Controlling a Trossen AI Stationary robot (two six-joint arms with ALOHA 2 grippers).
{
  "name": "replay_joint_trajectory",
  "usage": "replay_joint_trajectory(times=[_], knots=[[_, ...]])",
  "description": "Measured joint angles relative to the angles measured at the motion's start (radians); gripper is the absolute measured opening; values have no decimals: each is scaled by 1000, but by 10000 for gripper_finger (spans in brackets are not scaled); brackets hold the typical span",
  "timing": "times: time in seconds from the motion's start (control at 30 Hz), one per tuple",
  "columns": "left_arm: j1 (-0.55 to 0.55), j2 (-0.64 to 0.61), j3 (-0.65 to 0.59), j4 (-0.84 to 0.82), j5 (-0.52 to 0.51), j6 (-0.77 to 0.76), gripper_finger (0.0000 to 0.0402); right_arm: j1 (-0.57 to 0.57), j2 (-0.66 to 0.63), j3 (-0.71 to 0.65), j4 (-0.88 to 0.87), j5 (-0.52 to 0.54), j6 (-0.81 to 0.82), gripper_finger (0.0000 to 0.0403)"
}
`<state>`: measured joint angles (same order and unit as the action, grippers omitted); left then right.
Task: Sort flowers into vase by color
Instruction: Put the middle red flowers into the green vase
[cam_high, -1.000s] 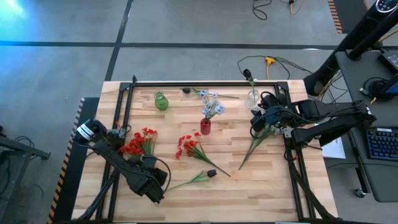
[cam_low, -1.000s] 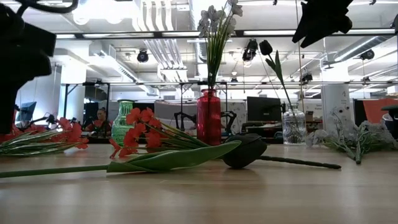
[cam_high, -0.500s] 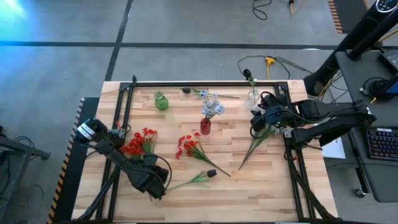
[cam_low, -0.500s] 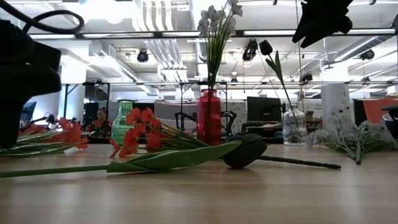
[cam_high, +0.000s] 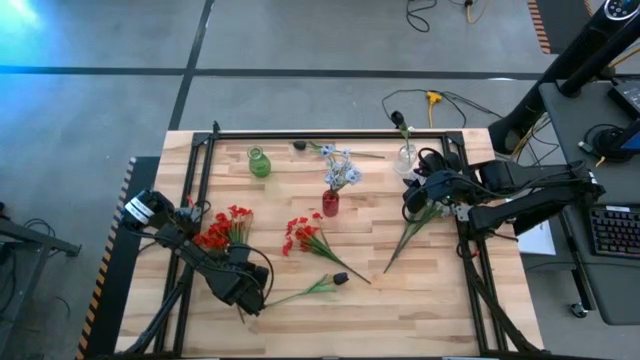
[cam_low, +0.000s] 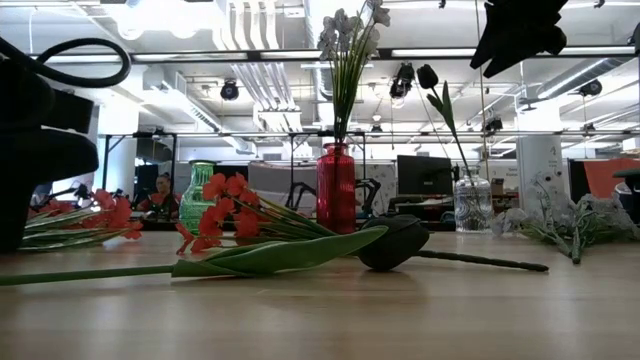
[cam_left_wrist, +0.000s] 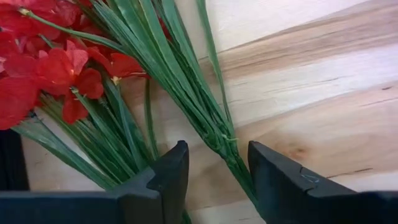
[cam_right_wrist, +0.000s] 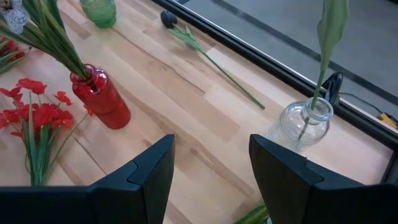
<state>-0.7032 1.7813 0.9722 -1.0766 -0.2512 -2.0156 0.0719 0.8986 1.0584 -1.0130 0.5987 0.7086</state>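
now my left gripper (cam_left_wrist: 217, 180) sits low over the red flower bunch (cam_high: 225, 228) lying well left of the red vase (cam_high: 330, 203), fingers spread either side of its green stems, not pinching. my right gripper (cam_right_wrist: 211, 171) hangs open, empty, up beside the clear vase (cam_right_wrist: 306, 126), right of the red vase. pale blue flowers (cam_high: 340, 168) stand in the red vase.

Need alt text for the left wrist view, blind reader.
The left hand straddles the bunched green stems of a red flower bunch lying on the wooden table, its two dark fingers either side of the stems and not yet closed on them.
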Motion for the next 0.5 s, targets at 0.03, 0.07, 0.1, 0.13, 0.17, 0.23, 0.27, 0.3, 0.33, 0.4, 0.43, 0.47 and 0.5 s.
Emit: replay_joint_trajectory(times=[0.03, 0.07, 0.1, 0.13, 0.17, 0.23, 0.27, 0.3, 0.33, 0.4, 0.43, 0.47, 0.5], knots=[[0, 0, 0, 4, 0, 3, 138, 0, 0, 0, 0, 0, 0, 199], [0, 0, 0, 7, 0, 6, 130, 0, 0, 0, 0, 0, 0, 199], [0, 0, 0, 10, 0, 12, 121, 0, 0, 0, 0, 0, 0, 199], [0, 0, 0, 16, 0, 15, 111, 0, 0, 0, 0, 0, -1, 199], [0, 0, 0, 21, 0, 17, 100, 0, 0, 0, 0, 0, -1, 199], [0, 0, 0, 23, 0, 19, 79, 0, 0, 0, 0, 0, -1, 199], [0, 0, 0, 26, 0, 19, 69, 0, 0, 0, 0, 0, -1, 199], [0, 0, 0, 31, 0, 20, 60, 0, 0, 0, 0, 0, -1, 199], [0, 0, 0, 30, -1, 24, 51, 0, 0, 0, 0, 0, -1, 199], [0, 0, 0, 36, -1, 38, 35, 0, 0, 0, 0, 0, -2, 199], [0, 0, 0, 42, -2, 44, 27, 0, 0, 0, 0, 0, -2, 199], [0, -1, 0, 44, -3, 46, 20, 0, 0, 0, 0, 0, -1, 199], [0, -1, 0, 43, -4, 47, 13, 0, 0, 0, 0, 0, -2, 199]])
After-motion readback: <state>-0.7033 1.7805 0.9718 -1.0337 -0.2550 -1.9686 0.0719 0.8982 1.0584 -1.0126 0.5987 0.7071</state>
